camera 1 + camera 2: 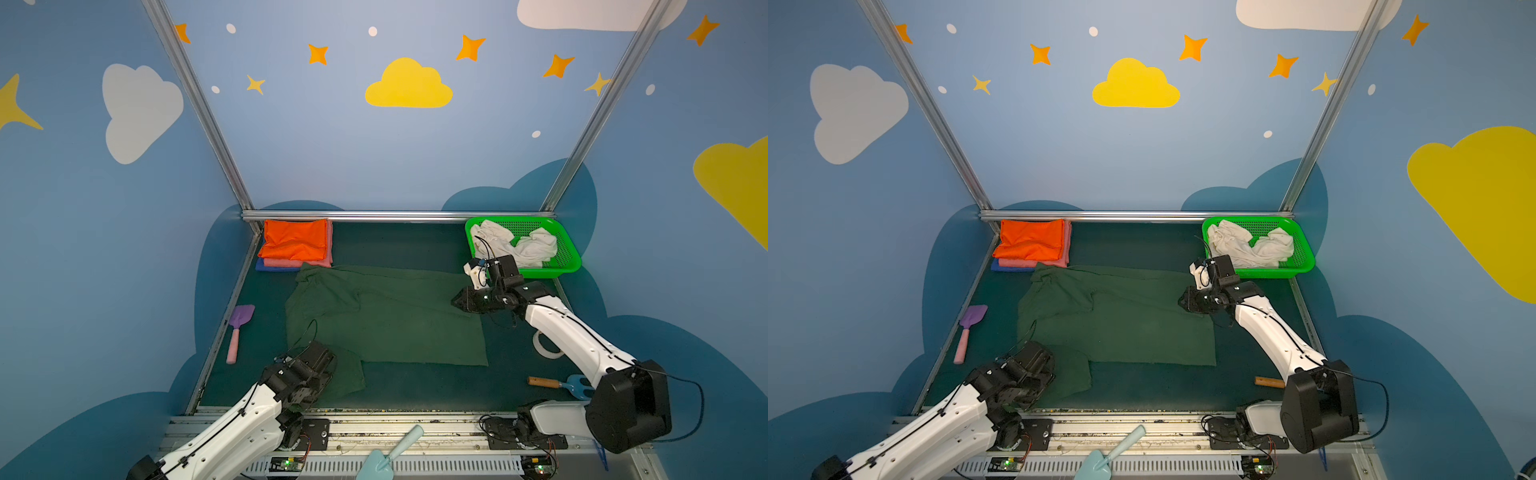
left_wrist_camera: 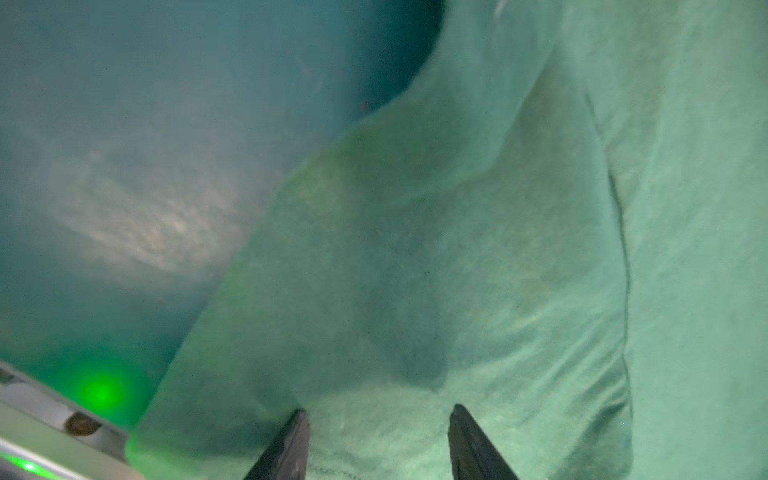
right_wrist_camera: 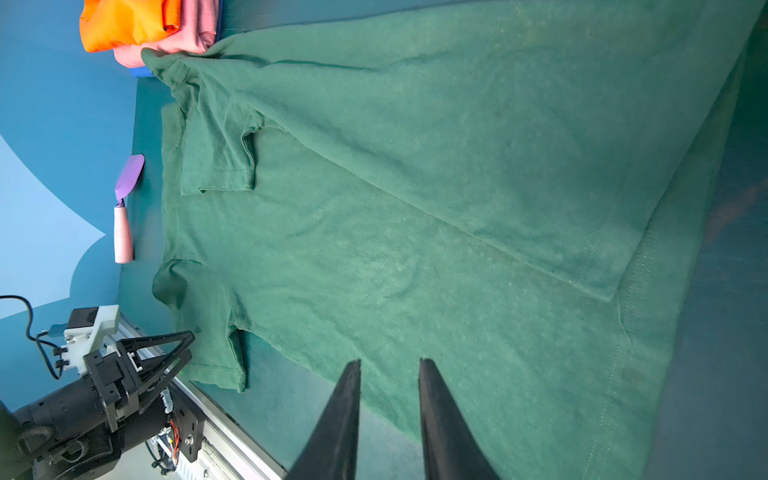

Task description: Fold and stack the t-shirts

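Observation:
The dark green t-shirt (image 1: 386, 320) (image 1: 1121, 320) lies spread on the table, its far side folded over onto the body. My left gripper (image 1: 330, 363) (image 2: 378, 409) is open low over the near left sleeve (image 3: 216, 332), with cloth under its fingers and nothing pinched. My right gripper (image 1: 455, 302) (image 3: 388, 361) hovers at the shirt's right edge, jaws slightly open and empty. At the back left, the orange t-shirt (image 1: 295, 243) tops a folded stack over the pink (image 1: 291, 262) and blue (image 1: 270, 268) ones. The white t-shirt (image 1: 519, 245) lies crumpled in the green basket (image 1: 569, 257).
A purple toy shovel (image 1: 239, 328) lies by the left wall. A roll of tape (image 1: 544, 347) and a wooden-handled blue rake (image 1: 557, 383) sit under the right arm. On the front rail rests a light blue trowel (image 1: 390, 453).

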Motion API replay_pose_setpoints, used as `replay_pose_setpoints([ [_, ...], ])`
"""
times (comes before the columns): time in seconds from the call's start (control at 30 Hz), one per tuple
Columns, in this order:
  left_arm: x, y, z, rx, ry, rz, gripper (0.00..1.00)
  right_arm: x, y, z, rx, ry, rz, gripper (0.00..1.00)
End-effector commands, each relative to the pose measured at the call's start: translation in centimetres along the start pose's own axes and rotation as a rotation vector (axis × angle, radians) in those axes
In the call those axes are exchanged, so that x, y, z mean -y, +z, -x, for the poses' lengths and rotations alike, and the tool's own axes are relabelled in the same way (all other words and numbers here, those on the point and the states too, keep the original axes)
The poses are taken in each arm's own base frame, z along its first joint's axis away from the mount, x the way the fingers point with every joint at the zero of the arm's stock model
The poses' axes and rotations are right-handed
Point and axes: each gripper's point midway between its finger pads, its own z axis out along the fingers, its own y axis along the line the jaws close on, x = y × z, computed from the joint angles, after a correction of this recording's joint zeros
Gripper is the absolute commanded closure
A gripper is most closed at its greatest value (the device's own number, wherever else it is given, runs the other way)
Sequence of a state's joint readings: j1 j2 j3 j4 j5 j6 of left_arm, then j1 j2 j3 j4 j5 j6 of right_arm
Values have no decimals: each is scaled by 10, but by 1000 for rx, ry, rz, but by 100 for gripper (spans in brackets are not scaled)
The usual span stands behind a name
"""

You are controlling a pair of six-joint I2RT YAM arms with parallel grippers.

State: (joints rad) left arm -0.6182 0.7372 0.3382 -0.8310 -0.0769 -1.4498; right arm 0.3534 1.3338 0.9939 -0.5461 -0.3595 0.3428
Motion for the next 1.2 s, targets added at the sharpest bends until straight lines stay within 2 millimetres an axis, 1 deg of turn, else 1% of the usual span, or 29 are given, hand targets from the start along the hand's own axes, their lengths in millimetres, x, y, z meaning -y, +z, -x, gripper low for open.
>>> replay_pose_setpoints([
  [0.0,-23,24,-15,-69,51,112,46,-2,-5,-4,13,3,0,73],
  [0.1,-16,29,-19,-88,88,136,46,-1,-5,-5,13,5,-1,73],
  [0.13,-13,31,-19,-89,95,144,48,-1,-5,-6,12,7,-2,73],
  [0.2,-10,34,-21,-97,112,156,55,0,-5,-7,13,9,-3,73],
  [0.37,-5,41,-24,-114,133,177,78,1,-6,-7,16,8,-13,73],
  [0.47,-4,41,-24,-113,143,185,88,3,-6,-8,14,10,-21,73],
  [0.53,-2,39,-22,-106,147,185,93,5,-4,-10,7,15,-27,73],
  [0.63,3,31,-19,-90,154,173,94,12,-1,-18,-19,28,-52,73],
  [0.73,7,22,-14,-70,169,163,96,31,2,-33,-62,65,-131,69],
  [0.83,14,14,-10,-53,179,143,96,57,3,-56,-129,128,-239,67],
  [1.0,24,7,-4,-27,198,121,96,99,-4,-94,-205,224,-438,64],
  [1.07,27,3,-1,-20,220,129,96,109,-7,-104,-218,257,-486,64],
  [1.17,33,-1,2,-15,249,132,96,116,-8,-119,-240,304,-517,65],
])
